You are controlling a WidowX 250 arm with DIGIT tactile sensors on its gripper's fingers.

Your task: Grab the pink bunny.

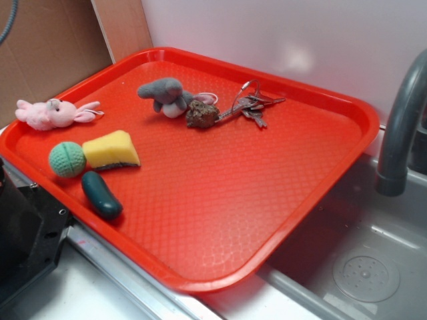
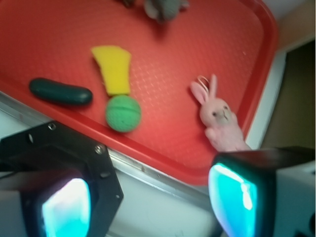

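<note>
The pink bunny [image 1: 50, 113] lies on its side at the far left corner of the red tray [image 1: 233, 200], ears pointing right. In the wrist view the pink bunny [image 2: 219, 118] sits near the tray's right rim, ears toward the top, its body partly hidden behind my right finger. My gripper [image 2: 153, 197] is open, its two black fingers with cyan pads wide apart over the white counter just off the tray's near edge. Nothing is between them. In the exterior view only a black part of the arm [image 1: 23, 233] shows at the lower left.
On the tray lie a green knitted ball [image 1: 67, 159], a yellow sponge [image 1: 112, 149], a dark green pickle-shaped toy [image 1: 101, 195], a grey plush toy [image 1: 167, 95], a brown lump [image 1: 201, 114] and keys [image 1: 250, 107]. A grey faucet [image 1: 400, 127] and sink [image 1: 353, 260] stand right.
</note>
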